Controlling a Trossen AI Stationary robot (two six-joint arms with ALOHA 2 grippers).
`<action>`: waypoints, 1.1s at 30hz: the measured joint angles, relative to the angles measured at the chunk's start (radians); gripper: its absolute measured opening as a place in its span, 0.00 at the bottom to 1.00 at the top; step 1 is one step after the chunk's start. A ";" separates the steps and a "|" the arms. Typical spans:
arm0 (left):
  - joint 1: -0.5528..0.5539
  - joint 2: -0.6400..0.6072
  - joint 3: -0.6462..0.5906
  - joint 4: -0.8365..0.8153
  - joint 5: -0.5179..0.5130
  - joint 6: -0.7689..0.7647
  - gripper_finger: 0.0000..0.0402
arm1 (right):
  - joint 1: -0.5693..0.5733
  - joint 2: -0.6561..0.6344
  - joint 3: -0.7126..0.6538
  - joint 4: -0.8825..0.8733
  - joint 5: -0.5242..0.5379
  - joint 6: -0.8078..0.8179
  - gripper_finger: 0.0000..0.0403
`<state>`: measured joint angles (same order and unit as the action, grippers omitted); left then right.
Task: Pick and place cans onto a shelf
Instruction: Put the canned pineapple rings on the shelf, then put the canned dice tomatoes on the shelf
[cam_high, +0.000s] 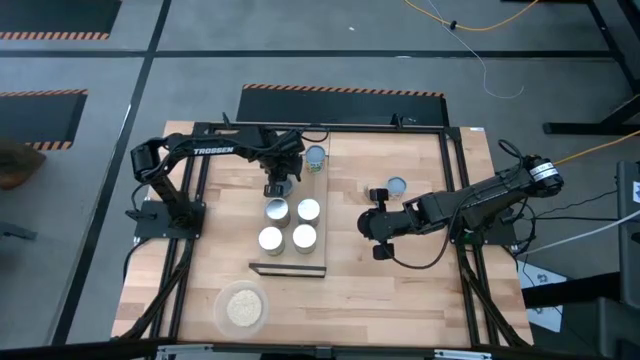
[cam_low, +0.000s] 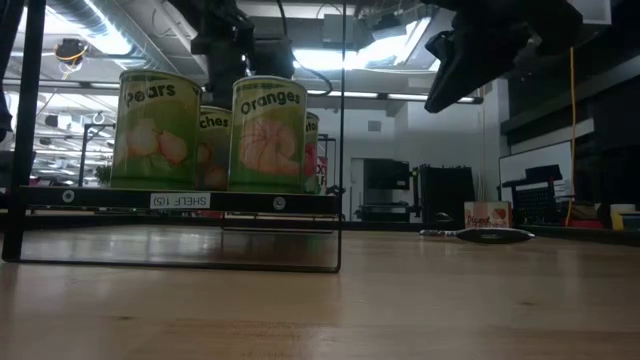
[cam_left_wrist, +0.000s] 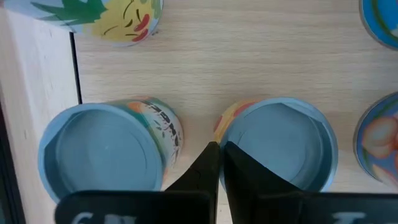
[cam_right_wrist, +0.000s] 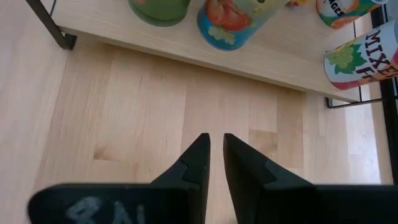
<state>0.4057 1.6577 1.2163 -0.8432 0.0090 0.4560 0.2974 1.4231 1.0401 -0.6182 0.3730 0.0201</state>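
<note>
A wide wooden table (cam_high: 380, 280) is seen from above, with both dark arms reaching in over it. The shelf (cam_high: 318, 262), a pale board, is laid down the middle of the table. Four cans (cam_high: 277, 210) are stood on it in a two-by-two block, their pale tops showing. From the low view, a can labelled "Pears" (cam_low: 155, 128) and a can labelled "Oranges" (cam_low: 269, 134) are shown upright on the shelf. A fifth can (cam_high: 316, 157) is set at the far end of the shelf. One more can (cam_high: 397, 185) is left on the bare table, near the right arm. The left gripper (cam_high: 278, 189) is held just above the block, fingers pressed together, empty. The right gripper (cam_high: 380, 222) is hung over bare wood beside the shelf, fingers slightly parted, nothing between them. A round dish of grains (cam_high: 242, 307) is parked at the near edge.
</note>
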 joint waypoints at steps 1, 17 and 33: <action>0.000 0.000 0.000 0.000 0.000 0.000 0.02 | 0.000 0.000 0.000 0.000 0.000 0.000 0.13; 0.000 0.000 0.000 0.000 0.000 0.000 0.14 | 0.000 0.000 0.000 0.000 0.000 -0.001 0.13; -0.013 -0.005 0.045 0.011 0.024 -0.008 0.16 | -0.056 -0.003 0.000 -0.027 -0.041 0.056 0.13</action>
<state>0.3925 1.6531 1.2616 -0.8320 0.0330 0.4484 0.2414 1.4203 1.0401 -0.6448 0.3318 0.0761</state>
